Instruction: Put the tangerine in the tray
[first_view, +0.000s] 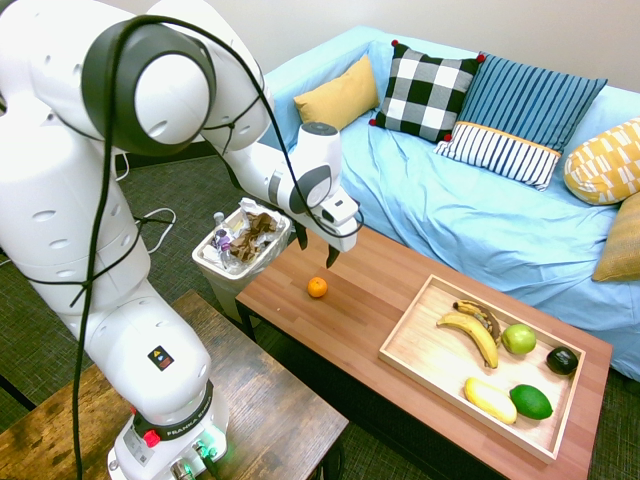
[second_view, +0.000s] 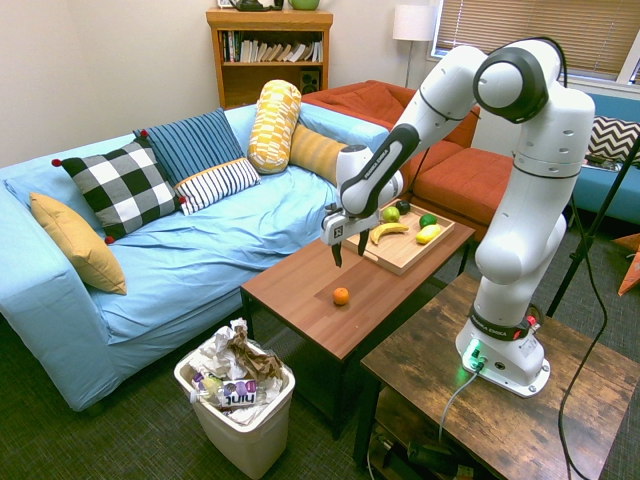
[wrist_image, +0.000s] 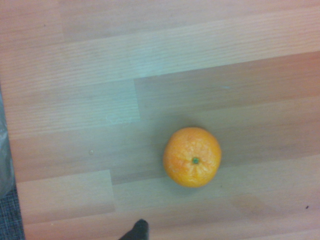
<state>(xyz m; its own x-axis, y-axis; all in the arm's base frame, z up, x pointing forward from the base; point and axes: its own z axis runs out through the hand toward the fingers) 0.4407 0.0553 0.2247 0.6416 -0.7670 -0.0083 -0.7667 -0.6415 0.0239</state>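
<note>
Tangerine: lying on the reddish-brown surface (first_view: 275, 302), near the end by the bin; I see its green stem spot facing up in the wrist view. It's outside the tray.
Claw: the claw (first_view: 318, 248) hangs above the surface near the tangerine (first_view: 317, 287), its two fingers apart and pointing down.
Tray: the light wooden tray (first_view: 425, 345) sits toward the opposite end of the surface, well apart from the tangerine. Its raised rim faces the fruit, and pale bare wood shows just inside that edge.
Already in the tray: a yellow banana (first_view: 472, 332) beside a browner banana (first_view: 480, 314), then a green apple (first_view: 518, 339) and a dark avocado (first_view: 562, 360) toward the sofa side; a yellow fruit (first_view: 489, 399) and a green lime (first_view: 531, 402) lie together nearer the other long edge.
Sofa: the blue-covered sofa (first_view: 420, 210) runs alongside one long edge, with a black-and-white checked pillow (first_view: 422, 90) and striped pillow (first_view: 530, 110) against its back.
Bin: a white bin (second_view: 245, 430) stands just beyond the tangerine's end, stuffed with crumpled paper (second_view: 255, 362) and a bottle (second_view: 232, 392).
Writing: "hint" on the bottle, upside down in the second exterior view; "FRANKA EMIKA" on the arm (second_view: 505, 240), which also carries a warning sticker (first_view: 160, 358).
</note>
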